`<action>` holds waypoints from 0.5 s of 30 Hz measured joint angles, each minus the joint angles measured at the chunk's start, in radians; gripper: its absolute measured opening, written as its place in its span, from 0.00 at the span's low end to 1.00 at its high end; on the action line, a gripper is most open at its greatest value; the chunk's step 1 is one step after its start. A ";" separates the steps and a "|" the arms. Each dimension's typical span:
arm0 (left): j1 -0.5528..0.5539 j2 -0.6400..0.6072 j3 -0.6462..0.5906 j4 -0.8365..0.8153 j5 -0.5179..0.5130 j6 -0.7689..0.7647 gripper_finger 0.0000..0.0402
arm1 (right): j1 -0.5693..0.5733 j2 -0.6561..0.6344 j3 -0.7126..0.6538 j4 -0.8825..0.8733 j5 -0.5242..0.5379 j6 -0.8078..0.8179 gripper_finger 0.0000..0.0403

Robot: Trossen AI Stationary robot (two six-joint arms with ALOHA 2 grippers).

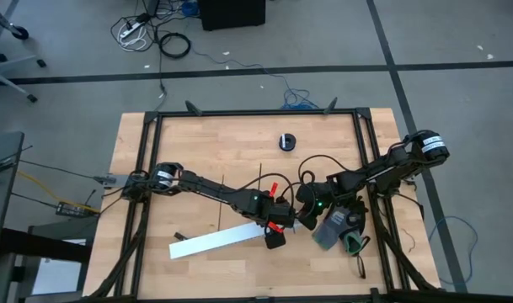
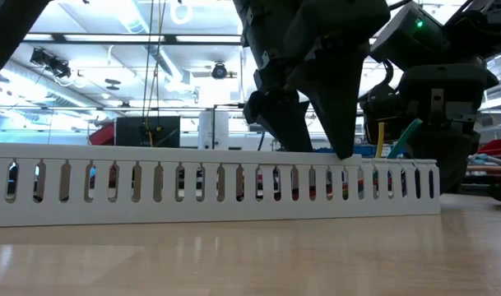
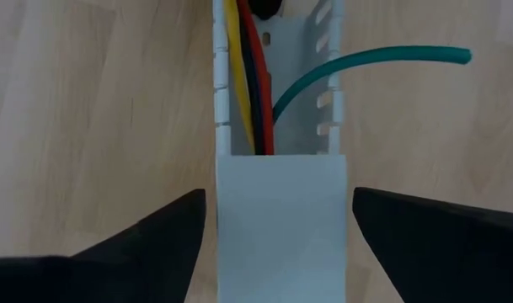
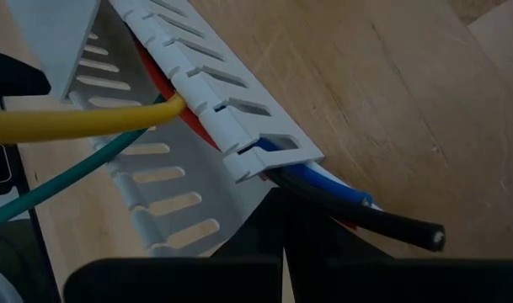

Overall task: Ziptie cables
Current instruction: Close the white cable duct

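A: Channel [image 2: 213, 189], white, slotted, is seen nearest in the low view, laid lengthwise on the table [image 1: 197, 143].

B: Left gripper [image 3: 277, 231]?

A: Fingers are spread wide, one on each side of the channel's covered part. Nothing is clamped.

B: Cables [image 3: 252, 76]?

A: Laid inside the channel just past the cover: yellow, red, black seen. A green one [image 3: 366, 63] is bent out over a side wall.

B: Right gripper [image 4: 281, 252]?

A: Shut, set at the channel's far end, where blue and black cable ends [image 4: 366, 210] stick out. Whether anything is pinched can't be told.

B: Farther back?

A: A small black round obj. [image 1: 287, 141] is seen on the table, well apart.
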 joint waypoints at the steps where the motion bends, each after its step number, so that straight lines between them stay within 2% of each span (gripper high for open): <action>1: 0.000 0.000 0.000 0.001 0.000 0.000 0.73 | 0.000 0.000 0.000 0.000 -0.001 0.000 0.00; 15: 0.001 0.000 0.000 -0.001 0.026 -0.001 0.65 | 0.000 0.000 0.000 0.000 -0.002 0.000 0.00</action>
